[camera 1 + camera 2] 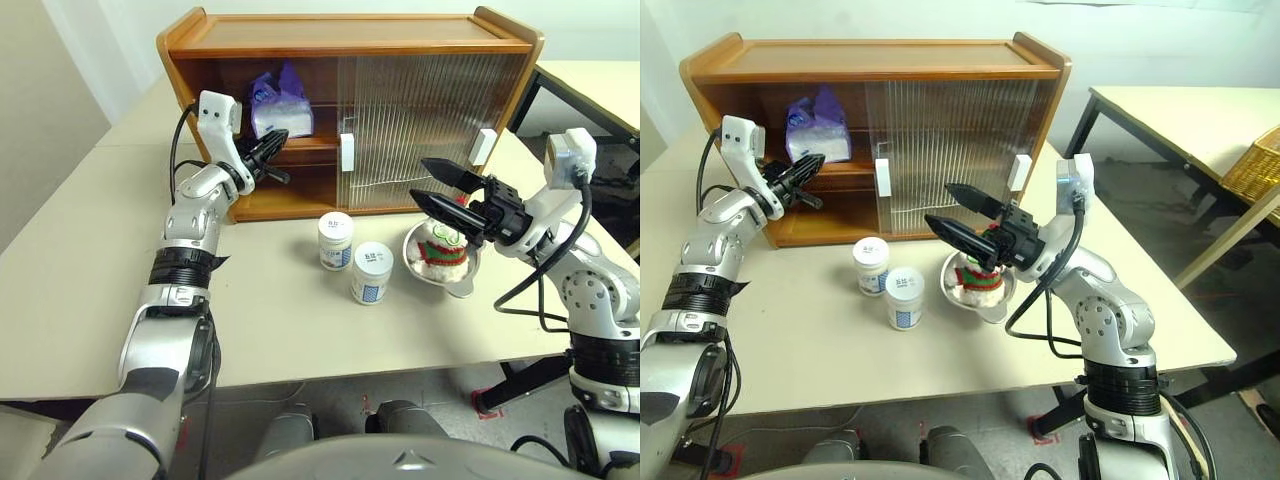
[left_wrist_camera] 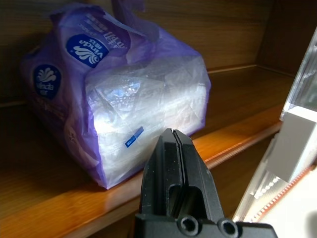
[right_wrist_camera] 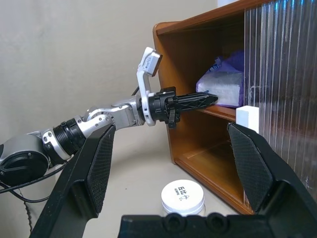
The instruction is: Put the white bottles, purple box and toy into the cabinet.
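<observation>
- Beige desk (image 1: 280, 330) carries your cabinet (image 1: 350, 40), left side open.
- Purple box (image 1: 278, 108): on the inner shelf.
- Two bottles (image 1: 335, 240), (image 1: 372, 272) and toy (image 1: 442, 248): on the desk, before the cabinet.
- Left end effector (image 1: 272, 150): pinched closed, empty, at the box.
- Right end effector (image 1: 440, 187): spread wide above the toy.

A cream worktop (image 1: 300, 330) stands against plain pale walls (image 1: 1160, 40). To the right, a second cream table (image 1: 1180, 110) on black legs carries a wicker basket (image 1: 1255, 165), above a grey floor (image 1: 1160, 230)
</observation>
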`<state>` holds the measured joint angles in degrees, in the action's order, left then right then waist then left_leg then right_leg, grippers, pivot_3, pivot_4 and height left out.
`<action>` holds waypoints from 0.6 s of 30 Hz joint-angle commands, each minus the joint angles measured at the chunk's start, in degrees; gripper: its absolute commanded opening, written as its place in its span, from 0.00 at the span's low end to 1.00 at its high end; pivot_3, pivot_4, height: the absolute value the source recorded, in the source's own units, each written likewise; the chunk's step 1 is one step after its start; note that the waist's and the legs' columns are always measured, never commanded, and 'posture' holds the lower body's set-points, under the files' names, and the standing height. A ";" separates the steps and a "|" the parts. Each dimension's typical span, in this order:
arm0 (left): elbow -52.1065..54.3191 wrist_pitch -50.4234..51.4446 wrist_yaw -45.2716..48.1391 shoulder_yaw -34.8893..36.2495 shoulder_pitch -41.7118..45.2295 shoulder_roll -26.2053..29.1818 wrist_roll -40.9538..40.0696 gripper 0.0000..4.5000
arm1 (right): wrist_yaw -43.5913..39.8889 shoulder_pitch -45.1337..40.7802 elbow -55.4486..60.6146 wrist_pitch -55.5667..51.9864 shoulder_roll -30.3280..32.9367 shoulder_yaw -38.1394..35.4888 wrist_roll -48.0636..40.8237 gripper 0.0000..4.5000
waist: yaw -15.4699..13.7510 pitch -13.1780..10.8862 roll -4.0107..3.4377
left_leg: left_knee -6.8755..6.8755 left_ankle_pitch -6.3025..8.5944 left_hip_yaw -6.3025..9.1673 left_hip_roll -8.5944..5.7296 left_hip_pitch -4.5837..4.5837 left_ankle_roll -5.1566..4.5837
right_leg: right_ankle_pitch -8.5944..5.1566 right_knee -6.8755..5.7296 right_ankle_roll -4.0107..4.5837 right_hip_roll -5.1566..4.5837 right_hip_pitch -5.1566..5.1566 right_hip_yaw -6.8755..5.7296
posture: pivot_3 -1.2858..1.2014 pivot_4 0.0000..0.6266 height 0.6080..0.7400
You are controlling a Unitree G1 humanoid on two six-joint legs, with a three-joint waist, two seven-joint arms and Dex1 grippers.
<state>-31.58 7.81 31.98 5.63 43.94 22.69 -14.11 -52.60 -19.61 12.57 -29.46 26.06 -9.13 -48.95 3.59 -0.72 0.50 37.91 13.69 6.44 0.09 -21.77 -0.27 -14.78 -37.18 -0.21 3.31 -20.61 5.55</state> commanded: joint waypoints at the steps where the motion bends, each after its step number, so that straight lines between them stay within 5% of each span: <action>1: -1.62 -0.32 -0.26 -0.11 0.41 -0.33 1.08 0.01 | 0.19 0.22 0.42 0.32 0.26 -0.36 0.33 1.00 | 0.09 0.00 0.00 | 0.00 0.00 -0.04 0.00 0.00 -0.01 | 0.01 0.00 -0.01 0.00 0.00 0.02 | 0.46 0.00 1.00; 9: 5.22 2.64 1.29 0.25 -1.61 -0.74 -1.32 0.01 | 0.28 0.32 0.45 0.21 0.23 -0.22 0.30 1.00 | 0.20 0.00 0.00 | 0.00 0.00 -0.43 0.01 -0.04 -0.21 | 0.01 0.01 -0.02 -0.06 -0.06 0.12 | 0.46 0.00 1.00; 16: 29.46 16.64 6.05 2.12 -12.10 2.49 -11.82 0.01 | 0.07 0.63 0.43 -0.51 0.88 -0.10 0.11 1.00 | 0.70 0.00 0.00 | -0.02 0.14 -0.73 -0.51 -0.09 -0.39 | -0.13 0.06 -0.15 0.07 -0.11 0.17 | 0.46 0.01 1.00; 18: 34.02 19.77 7.23 2.97 -15.45 4.14 -14.51 0.10 | -0.03 0.46 0.17 -0.53 0.94 0.07 0.13 1.00 | 0.86 0.00 0.00 | -0.04 0.17 -0.74 -0.50 -0.07 -0.37 | -0.16 0.06 -0.10 0.06 -0.12 0.20 | 0.46 0.01 1.00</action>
<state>-0.69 24.79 38.40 7.58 29.96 25.93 -26.69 -52.50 -19.07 12.77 -29.53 26.62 -9.00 -48.95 4.45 -0.72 0.49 37.86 13.87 5.72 -0.40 -21.84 -0.63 -14.95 -37.12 -0.30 3.37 -20.73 5.76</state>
